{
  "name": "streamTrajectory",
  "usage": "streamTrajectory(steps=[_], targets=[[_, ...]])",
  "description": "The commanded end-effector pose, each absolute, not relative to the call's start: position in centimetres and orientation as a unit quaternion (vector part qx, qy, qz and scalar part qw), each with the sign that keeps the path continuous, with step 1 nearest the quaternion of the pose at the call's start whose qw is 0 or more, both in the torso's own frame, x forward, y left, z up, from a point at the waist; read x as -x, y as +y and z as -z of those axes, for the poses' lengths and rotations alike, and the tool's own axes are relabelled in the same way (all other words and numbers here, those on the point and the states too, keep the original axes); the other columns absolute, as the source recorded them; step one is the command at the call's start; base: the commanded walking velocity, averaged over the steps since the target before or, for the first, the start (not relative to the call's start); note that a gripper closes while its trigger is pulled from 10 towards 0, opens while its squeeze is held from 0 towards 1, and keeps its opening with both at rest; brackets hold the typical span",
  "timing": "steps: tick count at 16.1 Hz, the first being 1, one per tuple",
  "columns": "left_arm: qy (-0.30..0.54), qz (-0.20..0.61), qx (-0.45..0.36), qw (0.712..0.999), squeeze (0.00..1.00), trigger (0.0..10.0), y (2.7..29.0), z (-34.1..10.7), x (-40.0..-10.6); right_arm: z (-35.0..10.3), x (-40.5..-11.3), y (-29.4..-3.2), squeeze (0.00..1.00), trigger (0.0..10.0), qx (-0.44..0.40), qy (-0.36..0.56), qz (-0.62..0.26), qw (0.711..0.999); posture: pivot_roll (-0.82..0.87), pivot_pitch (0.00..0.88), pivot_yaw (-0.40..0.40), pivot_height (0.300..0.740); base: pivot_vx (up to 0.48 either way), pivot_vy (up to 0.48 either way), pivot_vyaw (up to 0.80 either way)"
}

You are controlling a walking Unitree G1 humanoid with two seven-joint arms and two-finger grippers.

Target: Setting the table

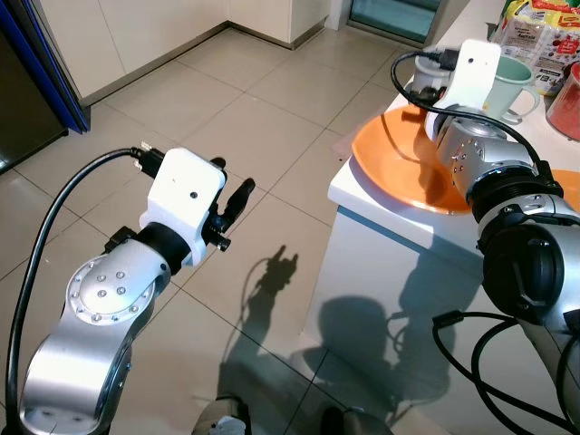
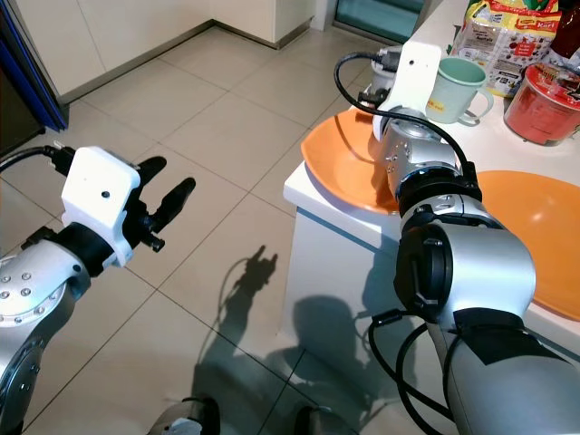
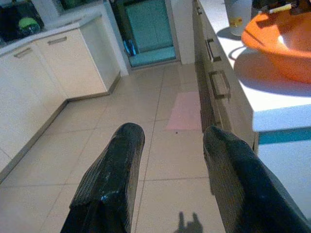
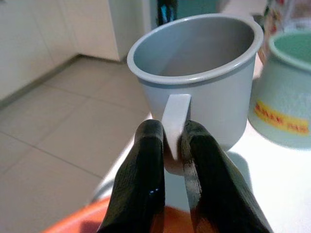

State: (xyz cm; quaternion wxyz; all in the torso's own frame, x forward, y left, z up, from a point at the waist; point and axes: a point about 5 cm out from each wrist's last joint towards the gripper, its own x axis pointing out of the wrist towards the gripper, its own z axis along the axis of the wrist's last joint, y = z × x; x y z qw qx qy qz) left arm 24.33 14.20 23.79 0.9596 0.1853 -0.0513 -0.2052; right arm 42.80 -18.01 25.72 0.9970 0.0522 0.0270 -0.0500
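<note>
A grey mug (image 4: 214, 92) stands on the white counter (image 1: 355, 192), just beyond an orange bowl (image 1: 399, 159) near the counter's corner. My right gripper (image 4: 170, 132) reaches over that bowl and is shut on the grey mug's handle (image 4: 175, 109). A pale green mug (image 2: 456, 86) stands right beside the grey one. My left gripper (image 2: 169, 196) hangs open over the tiled floor, left of the counter, with nothing between its fingers (image 3: 114, 174).
A second orange plate (image 2: 544, 227) lies further right on the counter. A red lidded container (image 2: 542, 101) stands to the right of the mugs, and a snack bag (image 2: 497, 32) behind them. Cream cabinets (image 3: 58, 68) line the far wall. A dark blue-edged appliance (image 1: 36, 82) stands at the left.
</note>
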Motion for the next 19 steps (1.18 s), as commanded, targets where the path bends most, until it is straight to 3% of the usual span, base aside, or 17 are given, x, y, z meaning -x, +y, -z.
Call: streamTrajectory(steps=[1, 7, 10, 13, 18, 19], targets=[[-0.059, 0.209, -0.185, 0.958, 0.0, 10.0, 14.0, -23.9, -24.5, -27.6, -42.9, -18.2, 0.0, 0.0, -0.055, -0.011, 0.046, 0.997, 0.13, 0.12, -0.034, 0.74, 0.0, 0.0, 0.0], [-0.081, 0.197, -0.187, 0.959, 0.0, 10.0, 13.9, -24.4, -25.7, -31.5, -42.8, -18.1, 0.0, 0.0, -0.054, -0.111, 0.02, 0.992, 0.12, 0.064, -0.017, 0.74, 0.0, 0.0, 0.0], [-0.094, 0.118, -0.135, 0.979, 0.0, 10.0, 14.4, -24.5, -27.4, -34.6, -42.3, -17.3, 0.0, 0.0, -0.035, -0.184, -0.048, 0.981, 0.09, 0.011, -0.011, 0.74, 0.0, 0.0, 0.0], [-0.107, 0.115, -0.131, 0.979, 0.0, 10.0, 13.7, -24.7, -28.3, -35.5, -41.2, -18.3, 0.0, 0.0, -0.039, -0.255, -0.093, 0.962, 0.07, 0.0, -0.008, 0.74, 0.0, 0.0, 0.0], [-0.116, 0.084, -0.092, 0.985, 0.0, 10.0, 13.9, -24.4, -29.4, -34.4, -32.9, -20.2, 0.0, 0.0, -0.048, -0.323, -0.065, 0.943, -0.02, 0.0, 0.033, 0.74, 0.0, 0.0, 0.0], [-0.119, 0.089, -0.092, 0.985, 0.0, 10.0, 13.6, -24.2, -29.3, -34.0, -31.5, -20.0, 0.0, 0.5, -0.039, -0.323, -0.062, 0.944, -0.04, 0.0, 0.038, 0.74, 0.0, 0.0, 0.0]])
